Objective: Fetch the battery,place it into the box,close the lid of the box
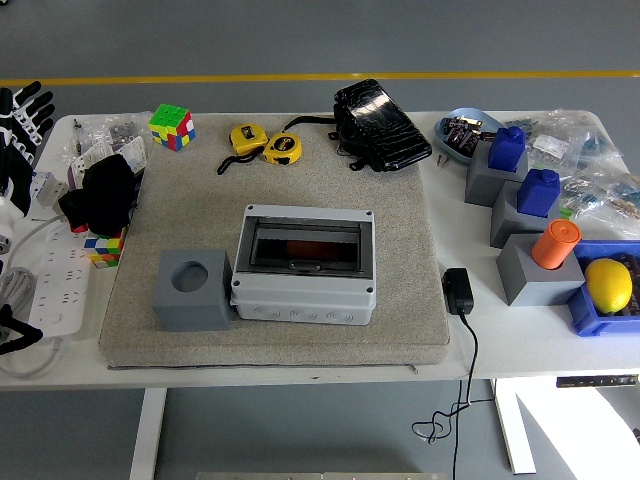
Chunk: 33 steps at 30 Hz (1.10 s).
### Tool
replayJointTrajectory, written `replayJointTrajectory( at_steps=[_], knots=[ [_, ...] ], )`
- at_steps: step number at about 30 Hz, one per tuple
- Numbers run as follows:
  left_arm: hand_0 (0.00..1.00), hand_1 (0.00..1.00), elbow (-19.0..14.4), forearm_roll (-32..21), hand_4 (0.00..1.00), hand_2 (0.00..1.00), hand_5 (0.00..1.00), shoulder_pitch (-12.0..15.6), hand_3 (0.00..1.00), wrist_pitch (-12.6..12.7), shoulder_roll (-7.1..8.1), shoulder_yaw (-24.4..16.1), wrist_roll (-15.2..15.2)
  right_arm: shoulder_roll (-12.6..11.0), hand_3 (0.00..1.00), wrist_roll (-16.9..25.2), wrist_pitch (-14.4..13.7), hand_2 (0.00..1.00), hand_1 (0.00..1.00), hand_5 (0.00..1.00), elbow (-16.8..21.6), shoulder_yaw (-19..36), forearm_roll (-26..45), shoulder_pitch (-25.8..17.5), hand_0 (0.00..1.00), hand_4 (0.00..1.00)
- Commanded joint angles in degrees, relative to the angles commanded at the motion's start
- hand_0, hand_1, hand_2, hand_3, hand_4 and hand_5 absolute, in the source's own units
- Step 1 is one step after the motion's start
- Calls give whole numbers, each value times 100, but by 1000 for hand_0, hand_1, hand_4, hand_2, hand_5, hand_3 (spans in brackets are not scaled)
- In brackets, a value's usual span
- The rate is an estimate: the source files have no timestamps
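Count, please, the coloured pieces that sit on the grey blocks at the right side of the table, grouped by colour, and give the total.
Blue: 2, one on the far grey block, one on the middle grey block
Orange: 1, the cylinder on the nearest grey block
Total: 3

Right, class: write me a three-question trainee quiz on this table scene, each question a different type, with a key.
1. True or false: the lid of the grey box is shut.
2. The grey block with a round hole stands at which side of the box? A) left B) right C) behind
3. Fill in: the lemon lies in a ____ bin.

Key: 1 true, its dark window lies flat in the frame. 2 A, touching the box. 3 blue.
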Motion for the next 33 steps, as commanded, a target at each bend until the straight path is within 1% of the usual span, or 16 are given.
replayJointTrajectory(
  at_steps=[33],
  knots=[
    [930, 903, -8, 2, 998, 873, 998, -34, 858, 22, 15, -24, -11, 6, 820, 2, -1, 765, 783, 998, 0, 20, -9, 8, 836, 998]
  ],
)
